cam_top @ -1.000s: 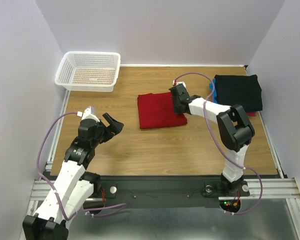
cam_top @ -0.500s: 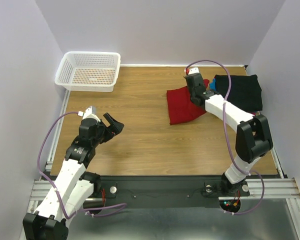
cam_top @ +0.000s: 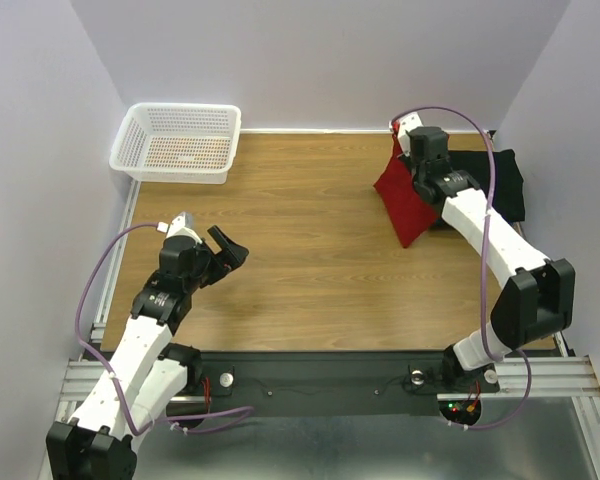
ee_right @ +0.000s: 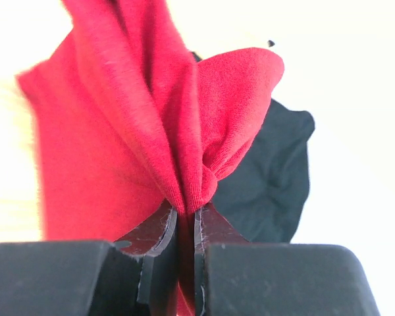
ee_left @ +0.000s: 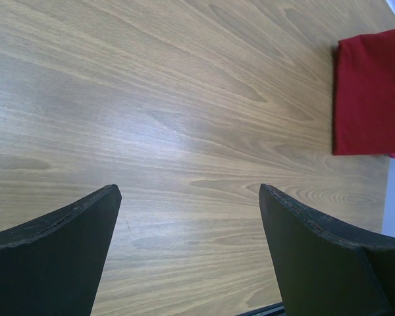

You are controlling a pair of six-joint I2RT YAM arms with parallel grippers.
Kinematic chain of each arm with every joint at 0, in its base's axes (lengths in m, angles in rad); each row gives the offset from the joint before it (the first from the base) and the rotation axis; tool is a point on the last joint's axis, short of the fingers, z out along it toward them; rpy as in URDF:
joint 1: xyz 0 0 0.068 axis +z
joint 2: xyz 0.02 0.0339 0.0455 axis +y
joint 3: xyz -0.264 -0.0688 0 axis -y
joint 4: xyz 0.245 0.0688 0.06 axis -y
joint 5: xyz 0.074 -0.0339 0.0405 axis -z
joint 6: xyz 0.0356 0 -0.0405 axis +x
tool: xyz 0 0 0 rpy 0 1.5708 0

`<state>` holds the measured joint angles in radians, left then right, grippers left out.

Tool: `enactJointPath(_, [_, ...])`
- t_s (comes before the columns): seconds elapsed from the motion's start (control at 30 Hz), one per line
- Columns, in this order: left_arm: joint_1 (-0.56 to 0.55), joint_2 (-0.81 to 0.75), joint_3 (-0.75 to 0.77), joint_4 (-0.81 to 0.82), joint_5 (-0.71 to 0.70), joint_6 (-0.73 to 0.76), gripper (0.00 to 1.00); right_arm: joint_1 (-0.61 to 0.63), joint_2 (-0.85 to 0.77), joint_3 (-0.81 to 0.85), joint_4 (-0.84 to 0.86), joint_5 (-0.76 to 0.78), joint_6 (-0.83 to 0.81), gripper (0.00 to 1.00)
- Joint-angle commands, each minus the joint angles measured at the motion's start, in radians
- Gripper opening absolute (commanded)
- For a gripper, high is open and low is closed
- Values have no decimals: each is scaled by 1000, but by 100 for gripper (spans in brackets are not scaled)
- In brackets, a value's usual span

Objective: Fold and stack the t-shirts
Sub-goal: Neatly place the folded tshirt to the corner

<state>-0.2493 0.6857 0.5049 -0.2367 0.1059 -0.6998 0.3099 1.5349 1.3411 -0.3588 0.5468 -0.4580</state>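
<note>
while the right gripper (cam_top: 408, 158) stays out at the far right of the table (cam_top: 300, 270), its jaws are clamped on a bunched edge of the red shirt (cam_top: 402, 205), which hangs down in a drooping fold just left of the folded black shirt (cam_top: 510, 190). the left gripper (cam_top: 223, 252) hovers wide open and holds nothing over the wood at the near left, with the white basket (cam_top: 175, 145) in the far left corner.

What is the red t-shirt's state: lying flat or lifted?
Lifted and bunched: the right end effector is shut on a pinched fold of the red t-shirt, which hangs from it.
</note>
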Motion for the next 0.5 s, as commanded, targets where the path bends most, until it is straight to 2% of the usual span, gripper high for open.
enactJointPath(0.0, [-2, 14, 20, 23, 11, 25, 98, -25, -56, 82, 44, -10, -70, 0])
enactJointPath(0.2, [-2, 35, 21, 25, 11, 26, 98, -51, -78, 132, 41, -13, -5, 0])
enactJointPath(0.47, [-2, 38, 20, 31, 11, 26, 98, -100, -61, 185, 18, 84, 59, 0])
